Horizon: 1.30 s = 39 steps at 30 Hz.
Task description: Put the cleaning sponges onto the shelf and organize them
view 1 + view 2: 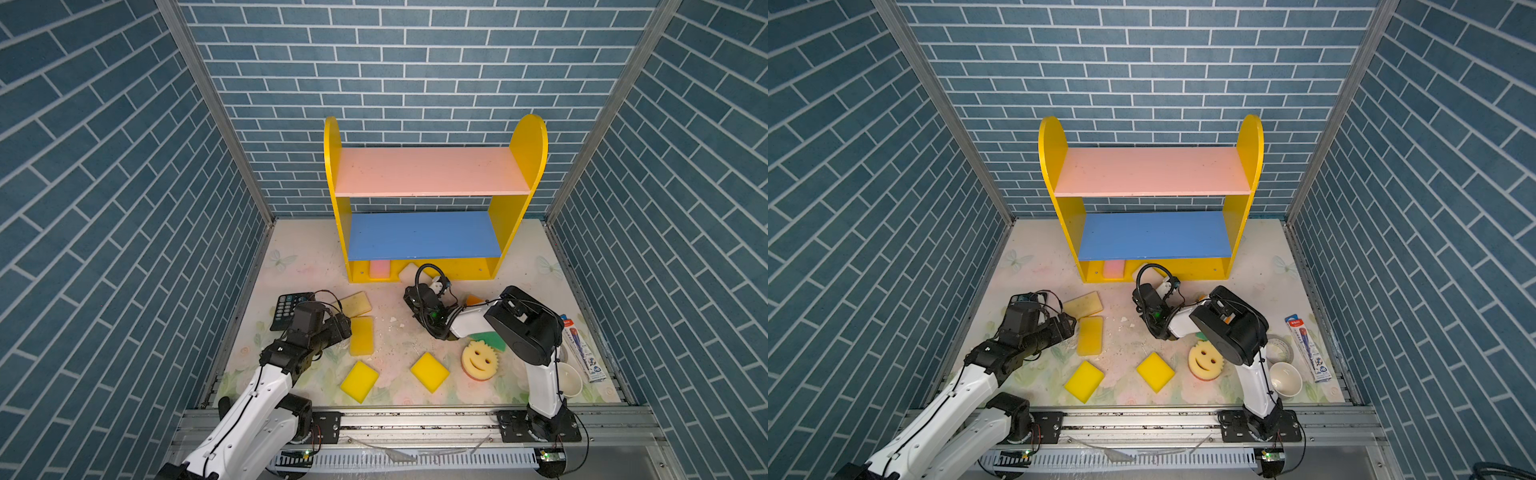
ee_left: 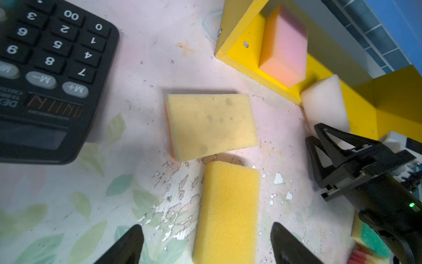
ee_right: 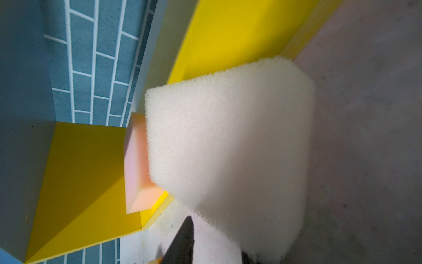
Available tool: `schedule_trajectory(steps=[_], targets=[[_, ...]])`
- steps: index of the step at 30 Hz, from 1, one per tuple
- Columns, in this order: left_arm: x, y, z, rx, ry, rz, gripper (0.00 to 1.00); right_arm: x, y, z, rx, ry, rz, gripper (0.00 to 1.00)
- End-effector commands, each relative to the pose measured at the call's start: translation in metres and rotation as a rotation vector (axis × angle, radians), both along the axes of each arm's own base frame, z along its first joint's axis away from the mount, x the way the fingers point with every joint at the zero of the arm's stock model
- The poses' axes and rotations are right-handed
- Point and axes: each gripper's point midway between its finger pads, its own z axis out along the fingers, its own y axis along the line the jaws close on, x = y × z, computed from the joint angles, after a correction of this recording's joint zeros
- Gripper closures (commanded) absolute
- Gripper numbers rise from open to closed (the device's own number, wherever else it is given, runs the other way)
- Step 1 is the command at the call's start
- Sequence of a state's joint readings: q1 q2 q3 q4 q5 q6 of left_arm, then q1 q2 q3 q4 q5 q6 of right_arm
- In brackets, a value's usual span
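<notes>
The shelf [image 1: 432,170] stands at the back with a pink sponge [image 1: 380,269] on its yellow base. A white sponge [image 3: 228,148] leans on the base's front edge. My right gripper [image 3: 217,237] is just in front of it, narrowly open, and bare table shows between the fingers. My left gripper [image 2: 205,230] hovers open astride one end of a yellow sponge [image 2: 228,210]. A tan sponge [image 2: 211,125] lies just beyond that one. Two yellow sponges [image 1: 359,381] [image 1: 430,372] and the smiley sponge [image 1: 478,359] lie near the front. Green [image 1: 494,340] and orange [image 1: 473,300] sponges peek from under the right arm.
A black calculator [image 1: 289,309] lies by the left wall beside the left gripper. A white cup [image 1: 569,380], a tape roll [image 1: 1279,349] and a packaged tube [image 1: 582,353] sit along the right wall. The pink and blue shelf boards carry nothing.
</notes>
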State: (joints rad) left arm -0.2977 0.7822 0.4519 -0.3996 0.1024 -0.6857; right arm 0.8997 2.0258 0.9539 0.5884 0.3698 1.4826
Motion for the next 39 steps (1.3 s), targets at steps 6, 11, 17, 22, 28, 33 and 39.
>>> schedule_trajectory(steps=[6,11,17,22,28,33,39], targets=[[0.02,-0.026,0.019,-0.092,-0.071,-0.101,0.21,0.024,0.006,0.017,-0.006,-0.104,-0.05,0.64],[0.025,-0.036,0.016,-0.133,-0.067,-0.128,0.34,0.037,0.015,0.034,-0.012,-0.146,-0.054,0.69],[0.033,-0.045,0.015,-0.175,-0.07,-0.14,0.43,0.037,0.01,0.044,-0.002,-0.17,-0.059,0.62],[0.044,-0.055,0.021,-0.212,-0.09,-0.151,0.47,0.02,-0.005,0.05,0.007,-0.176,-0.035,0.62],[0.052,-0.073,0.026,-0.204,-0.104,-0.19,0.58,-0.018,-0.04,0.048,-0.098,-0.155,0.059,0.67],[0.054,-0.088,0.025,-0.193,-0.109,-0.213,0.49,-0.034,-0.075,0.036,-0.175,-0.119,0.116,0.67],[0.056,-0.115,0.026,-0.166,-0.111,-0.27,0.57,-0.008,-0.076,0.024,-0.051,-0.065,0.279,0.65]])
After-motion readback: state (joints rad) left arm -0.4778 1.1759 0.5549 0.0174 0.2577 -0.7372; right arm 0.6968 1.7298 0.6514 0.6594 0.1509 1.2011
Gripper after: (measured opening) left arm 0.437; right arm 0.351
